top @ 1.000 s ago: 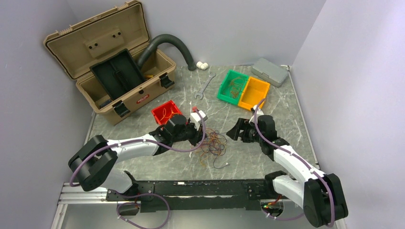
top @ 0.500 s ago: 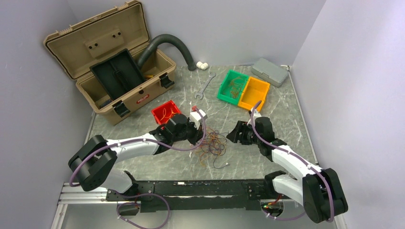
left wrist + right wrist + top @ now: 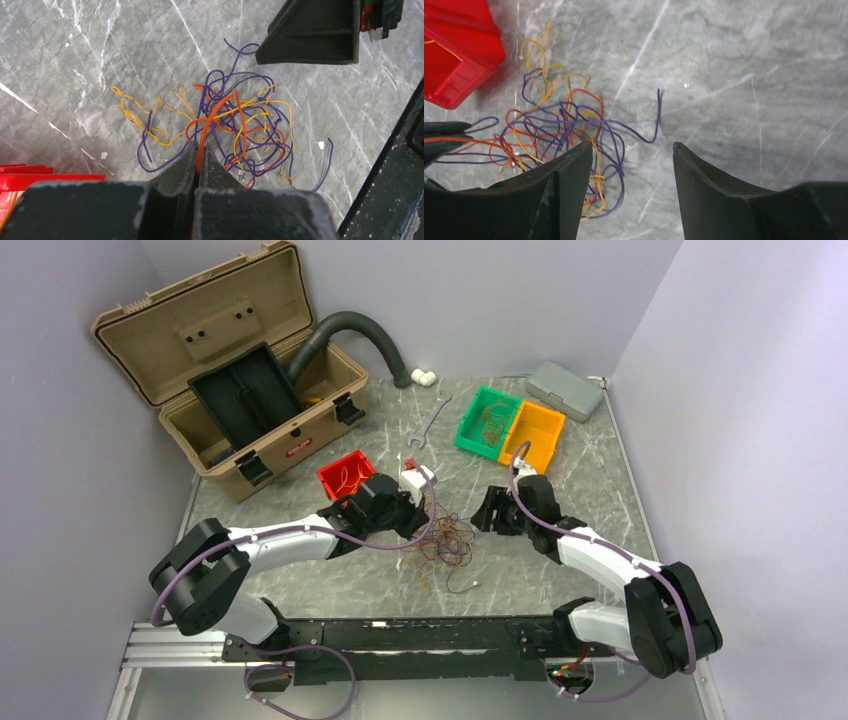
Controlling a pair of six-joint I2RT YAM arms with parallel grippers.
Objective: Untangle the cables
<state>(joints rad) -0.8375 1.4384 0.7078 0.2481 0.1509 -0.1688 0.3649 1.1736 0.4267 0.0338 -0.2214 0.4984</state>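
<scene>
Orange, yellow and purple cables (image 3: 235, 130) lie in one loose knot on the grey marbled table (image 3: 749, 75), near the red bin (image 3: 454, 55) and between the two arms. The left pincer (image 3: 196, 161) is clenched on a single orange wire (image 3: 207, 125) that arcs out of the knot's near edge. The right pincer (image 3: 631, 150) stands parted and empty at the knot's other side, low over the table, with a loose purple strand (image 3: 658, 112) curling across the gap ahead of its fingers. The step in hand looks like pulling one wire free of the rest. Next, I judge, the right pincer must pin or grip the rest of the bundle, so the left arm can draw the orange wire out without dragging the whole knot along.
</scene>
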